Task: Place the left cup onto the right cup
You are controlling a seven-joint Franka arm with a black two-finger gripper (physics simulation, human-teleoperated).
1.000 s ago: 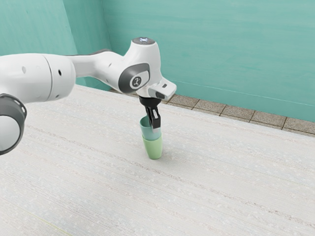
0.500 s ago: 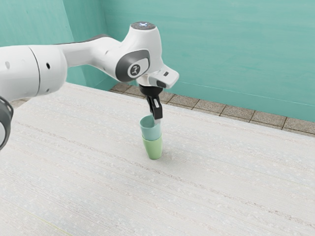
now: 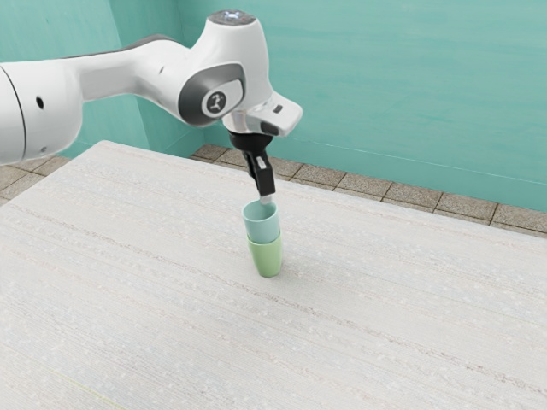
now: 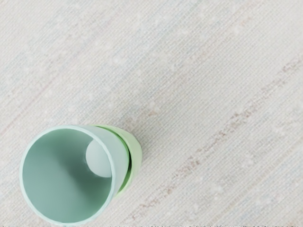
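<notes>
A teal cup [image 3: 261, 224] stands nested upright in a light green cup [image 3: 267, 256] on the pale table [image 3: 393, 307]. My black gripper [image 3: 266, 195] hangs just above the teal cup's rim, open, touching neither cup and holding nothing. In the wrist view I look down into the teal cup [image 4: 61, 179]. The green cup [image 4: 134, 149] shows as a crescent around its side.
The table runs wide on every side of the stack. Behind it lie a strip of brown floor tiles [image 3: 410, 195] and a teal wall [image 3: 410, 77]. My white arm [image 3: 128, 77] comes in from the exterior view's upper left.
My gripper has let go of the teal cup and risen straight up from its rim. The stacked cups have stayed where they were.
</notes>
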